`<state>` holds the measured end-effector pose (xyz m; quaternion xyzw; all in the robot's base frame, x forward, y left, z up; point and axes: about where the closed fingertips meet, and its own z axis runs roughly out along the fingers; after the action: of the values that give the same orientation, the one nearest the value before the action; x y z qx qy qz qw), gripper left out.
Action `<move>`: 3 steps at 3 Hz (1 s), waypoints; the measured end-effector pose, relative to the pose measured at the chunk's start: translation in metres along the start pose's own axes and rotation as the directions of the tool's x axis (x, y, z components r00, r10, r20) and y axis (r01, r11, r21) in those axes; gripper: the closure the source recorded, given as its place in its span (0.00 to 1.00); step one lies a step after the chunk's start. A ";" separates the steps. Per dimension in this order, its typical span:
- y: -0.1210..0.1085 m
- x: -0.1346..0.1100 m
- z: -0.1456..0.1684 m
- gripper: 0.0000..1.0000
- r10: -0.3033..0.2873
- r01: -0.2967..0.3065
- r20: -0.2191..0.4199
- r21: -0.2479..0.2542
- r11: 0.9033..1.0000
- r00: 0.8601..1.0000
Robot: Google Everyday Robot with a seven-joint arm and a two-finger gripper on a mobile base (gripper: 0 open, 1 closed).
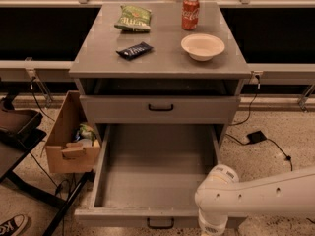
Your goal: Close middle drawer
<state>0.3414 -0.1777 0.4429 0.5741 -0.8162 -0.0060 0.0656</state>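
Warm, dimmish overhead light, cabinet top (162,63) brightest, deep shadow under it, open drawer (157,181) shaded, pale arm (256,193) glowing, gripper off the bottom edge

Bottom edge clips the arm.
The white robot arm (256,195) runs off the right edge and its wrist drops past the bottom edge, so the two-finger gripper lies out of frame below it. The arm hides the right front corner of the long shallow grey middle drawer (157,181), whose small black handle (160,223) is fully visible at the bottom. A black-and-white sneaker (12,225) is cut off at lower left. The print on the dark snack wrapper (134,50) is too small to read.
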 end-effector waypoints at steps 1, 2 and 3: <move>0.011 0.030 0.013 0.37 0.037 -0.037 -0.050 -0.003 0.999 0.998; 0.009 0.033 0.012 0.61 0.043 -0.043 -0.055 0.000 0.999 0.998; 0.004 0.034 0.010 0.88 0.050 -0.050 -0.060 -0.002 0.999 0.997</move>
<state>0.3252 -0.2084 0.4367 0.5531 -0.8280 0.0114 0.0911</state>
